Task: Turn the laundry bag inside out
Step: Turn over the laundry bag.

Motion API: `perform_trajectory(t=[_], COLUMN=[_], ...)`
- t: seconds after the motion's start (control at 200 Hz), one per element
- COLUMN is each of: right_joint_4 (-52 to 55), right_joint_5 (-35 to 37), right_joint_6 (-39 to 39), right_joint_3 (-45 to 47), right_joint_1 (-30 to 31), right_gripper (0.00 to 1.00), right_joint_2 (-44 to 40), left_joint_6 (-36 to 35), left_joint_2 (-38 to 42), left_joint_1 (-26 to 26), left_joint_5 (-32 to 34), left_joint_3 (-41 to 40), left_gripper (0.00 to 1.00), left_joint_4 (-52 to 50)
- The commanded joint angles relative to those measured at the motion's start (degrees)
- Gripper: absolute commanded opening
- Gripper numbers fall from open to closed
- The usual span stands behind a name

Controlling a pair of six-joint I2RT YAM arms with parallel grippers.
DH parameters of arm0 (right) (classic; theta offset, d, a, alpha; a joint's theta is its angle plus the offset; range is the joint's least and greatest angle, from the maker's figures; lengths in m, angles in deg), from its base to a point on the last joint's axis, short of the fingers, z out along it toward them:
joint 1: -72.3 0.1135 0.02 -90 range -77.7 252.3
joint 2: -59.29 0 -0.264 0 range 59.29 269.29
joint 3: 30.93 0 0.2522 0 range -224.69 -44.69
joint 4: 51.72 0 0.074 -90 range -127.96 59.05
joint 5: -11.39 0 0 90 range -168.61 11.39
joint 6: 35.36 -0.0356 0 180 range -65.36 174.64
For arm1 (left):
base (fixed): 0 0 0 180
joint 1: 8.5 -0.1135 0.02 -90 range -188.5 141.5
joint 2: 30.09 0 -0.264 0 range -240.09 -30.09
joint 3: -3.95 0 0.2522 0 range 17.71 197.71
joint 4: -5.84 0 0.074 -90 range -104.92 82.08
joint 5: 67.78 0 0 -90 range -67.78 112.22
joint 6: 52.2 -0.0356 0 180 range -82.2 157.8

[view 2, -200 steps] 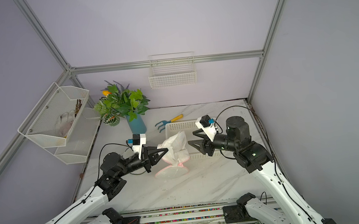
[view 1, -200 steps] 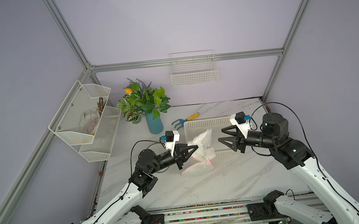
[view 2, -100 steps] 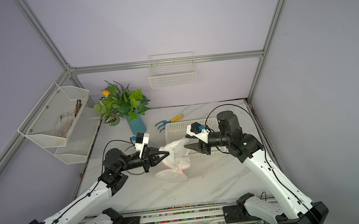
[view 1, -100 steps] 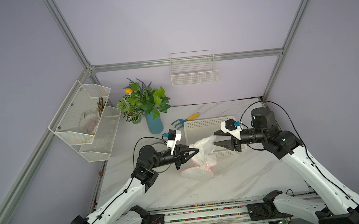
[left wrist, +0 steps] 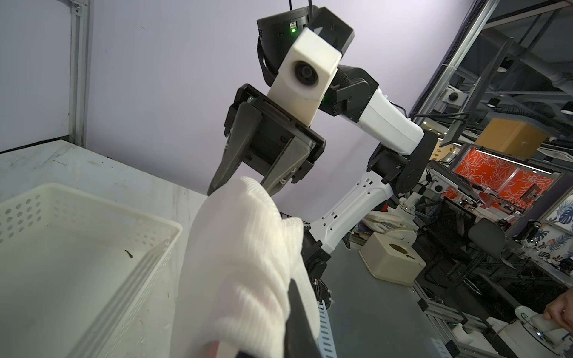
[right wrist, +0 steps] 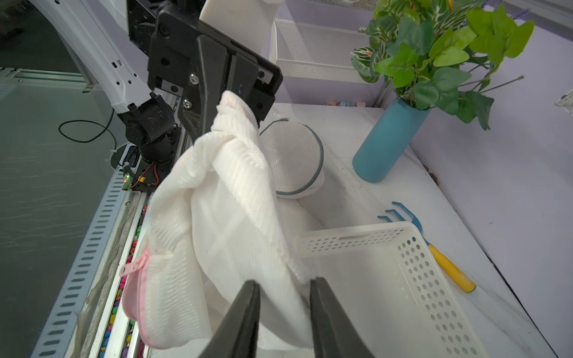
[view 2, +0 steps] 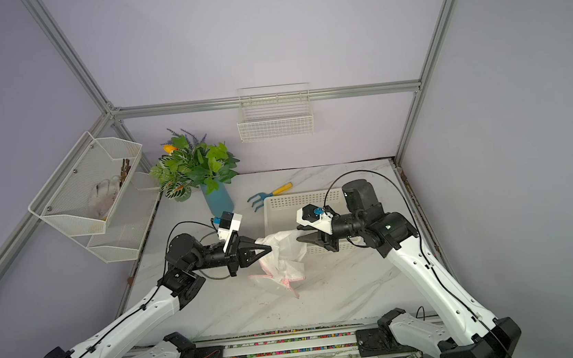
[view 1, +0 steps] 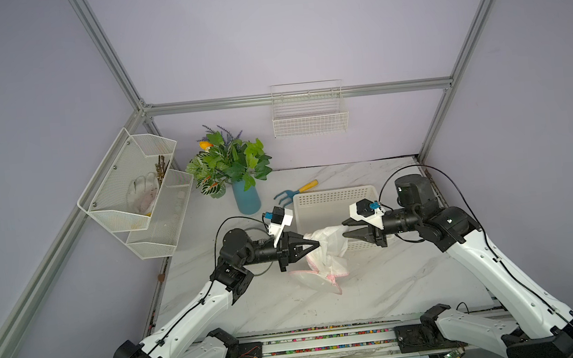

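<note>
While the left gripper point(view 1: 315, 244) is clamped on a bunched corner of the white mesh laundry bag point(view 1: 326, 253), the right gripper point(view 1: 345, 228) holds its jaws apart astride another fold. The bag hangs between them, just beside the perforated basket point(view 1: 333, 194), its pink zipper edge point(view 1: 327, 277) trailing lower. Light, limp and likely slippery, it wants pinches of gathered mesh near that opening.

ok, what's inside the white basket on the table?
The basket floor looks bare except one small dark speck. The laundry bag hides the corner next to it.
</note>
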Motion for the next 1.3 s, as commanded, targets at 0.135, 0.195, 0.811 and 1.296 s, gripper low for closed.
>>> perform_trajectory(t=[0.135, 0.195, 0.811, 1.296], right_joint_4=[4.3, 4.4, 4.8, 12.3], right_joint_5=[-6.1, -6.2, -4.5, 1.3], right_joint_6=[1.5, 1.4, -0.6, 3.8], right_joint_3=[0.2, 0.3, 2.2, 2.9], right_joint_1=[1.0, 1.1, 1.1, 3.7], right_gripper=[0.15, 0.09, 0.0, 0.0], right_joint_2=[0.4, 0.3, -1.2, -2.1], left_joint_6=[0.0, 0.0, -3.3, -3.5], left_joint_2=[-0.8, -0.9, 2.6, 0.7], left_joint_1=[-0.9, -1.2, -4.1, -5.3], left_joint_5=[1.1, 1.4, 5.8, 9.5], left_joint_3=[3.1, 3.2, 2.7, 4.7], left_gripper=[0.0, 0.01, 0.62, 0.04], left_joint_4=[1.1, 0.7, -9.6, -11.2])
